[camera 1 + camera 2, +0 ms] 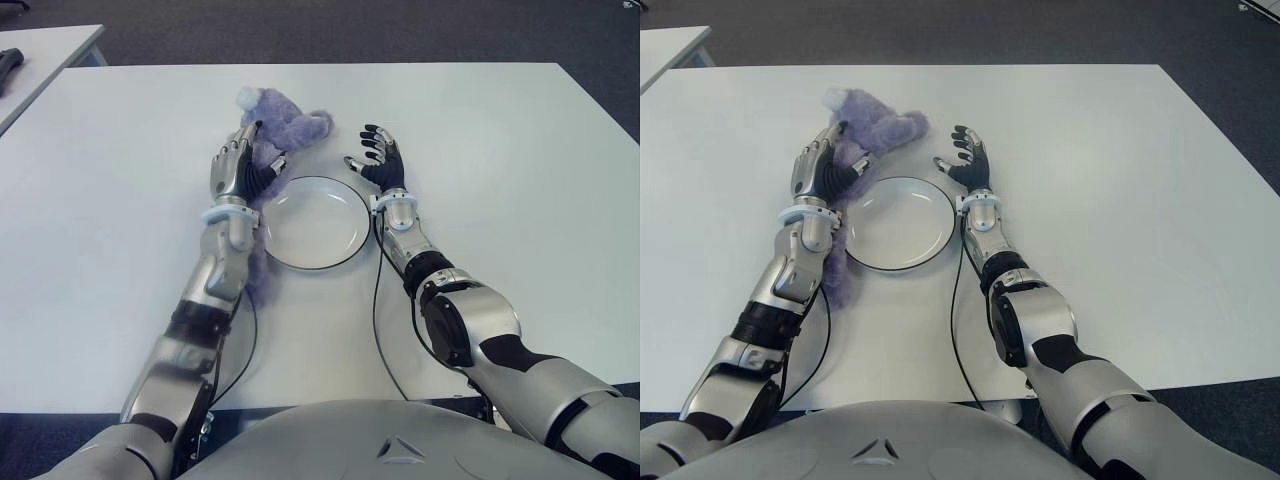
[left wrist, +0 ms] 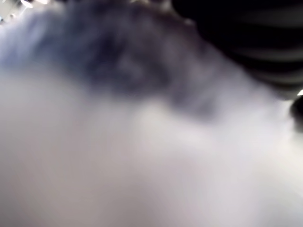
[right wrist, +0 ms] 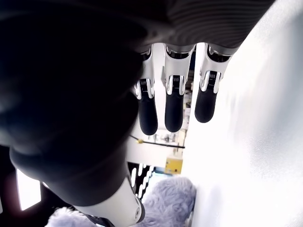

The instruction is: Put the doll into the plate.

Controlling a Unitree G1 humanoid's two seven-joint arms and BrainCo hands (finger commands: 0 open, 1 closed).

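No words, labels, brand names, numbers or signs can be read in any of the views.

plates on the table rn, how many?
1. The plate sits empty at table centre, between the left hand, which is on the doll, and the open right hand. No others visible.
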